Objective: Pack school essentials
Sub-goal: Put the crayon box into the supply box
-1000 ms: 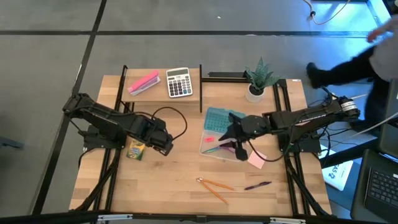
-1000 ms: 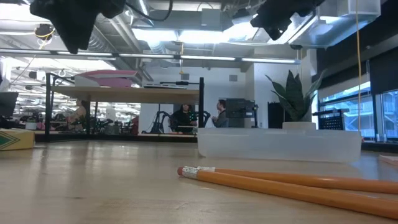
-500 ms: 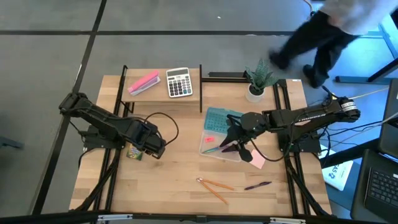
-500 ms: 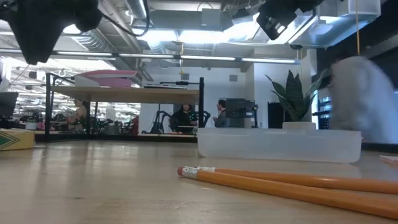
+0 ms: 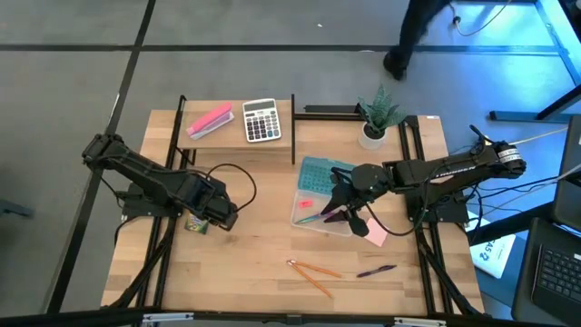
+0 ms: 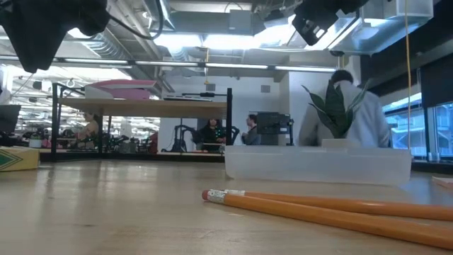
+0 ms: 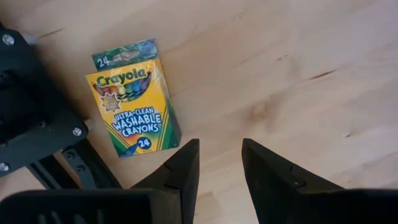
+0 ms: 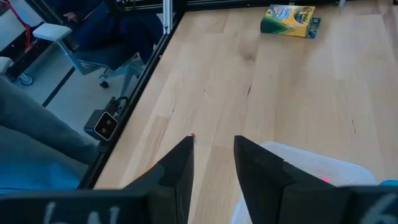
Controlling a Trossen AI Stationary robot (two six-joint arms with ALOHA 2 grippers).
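The left pincer (image 7: 216, 163), narrowly parted and empty, hangs beside the crayon box (image 7: 132, 106). The right pincer (image 8: 213, 158), likewise narrow and empty, hovers over the clear tray (image 5: 320, 212); only the high view shows scissors (image 5: 338, 215) there.

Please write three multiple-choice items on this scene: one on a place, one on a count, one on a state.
1. Where does the crayon box lie?
A. in the clear tray
B. on the bare table, under the left gripper
C. on the shelf

2. How many orange pencils lie near the table's front edge?
A. one
B. two
C. four

3. How do the left gripper's fingers stand?
A. shut on the crayon box
B. apart, holding nothing
C. shut on a pencil

Key: 1 B, the left wrist view shows the box flat on wood; 2 B, two crossed pencils show from above; 3 B, bare wood shows between the fingers.
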